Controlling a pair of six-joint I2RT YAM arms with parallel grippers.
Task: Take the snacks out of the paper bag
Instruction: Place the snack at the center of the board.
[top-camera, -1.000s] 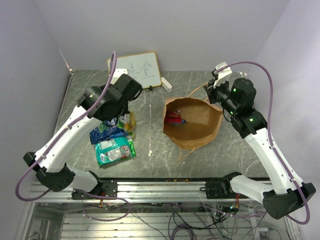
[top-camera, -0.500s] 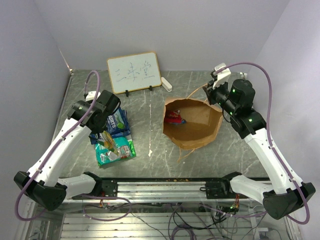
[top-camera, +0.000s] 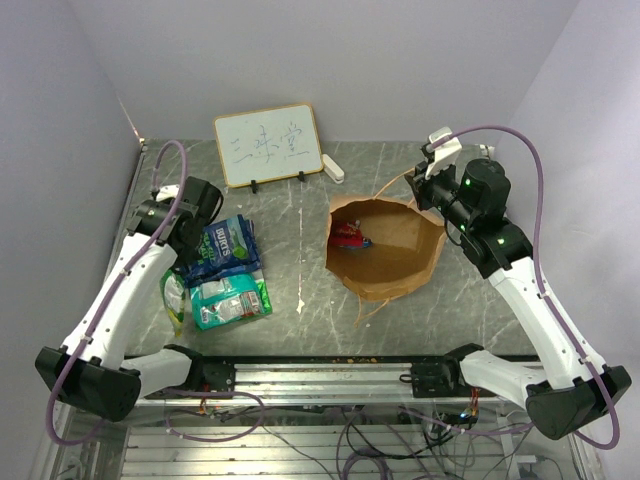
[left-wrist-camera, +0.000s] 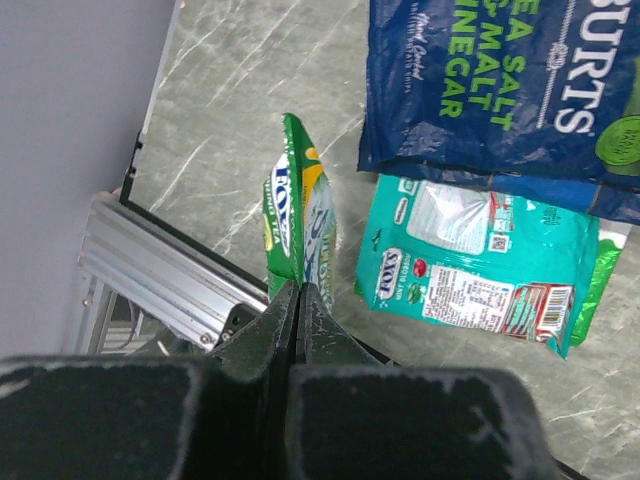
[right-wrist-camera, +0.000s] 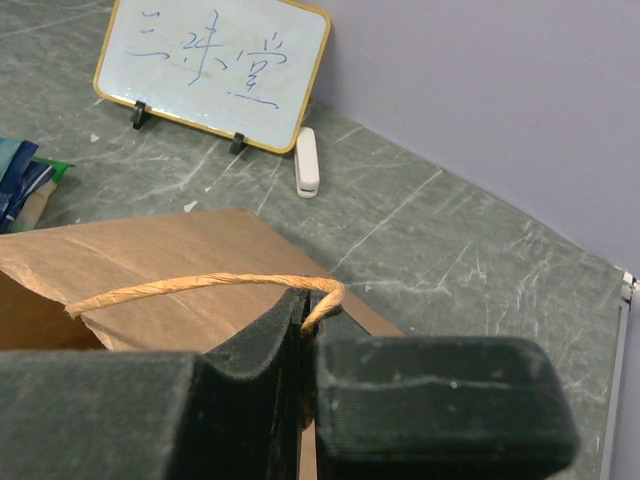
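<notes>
The brown paper bag (top-camera: 400, 255) lies open at centre right, and a red-pink snack (top-camera: 350, 236) shows inside it. My right gripper (top-camera: 432, 185) is shut on the bag's twisted paper handle (right-wrist-camera: 200, 285), which is pinched between the fingers (right-wrist-camera: 270, 330). My left gripper (left-wrist-camera: 298, 285) is shut on the top edge of a green snack packet (left-wrist-camera: 300, 235), which hangs by the table's left front edge (top-camera: 173, 300). A blue snack packet (top-camera: 228, 248) and a teal one (top-camera: 232, 298) lie on the table right of it.
A white framed board with writing (top-camera: 268, 143) stands at the back, with a small white block (top-camera: 334, 170) beside it. The grey wall (top-camera: 90, 200) runs close along the left. An aluminium rail (left-wrist-camera: 160, 285) borders the near edge.
My left arm has swung from over the blue and teal packets to just left of them, carrying the green one. The right arm and bag have not moved.
</notes>
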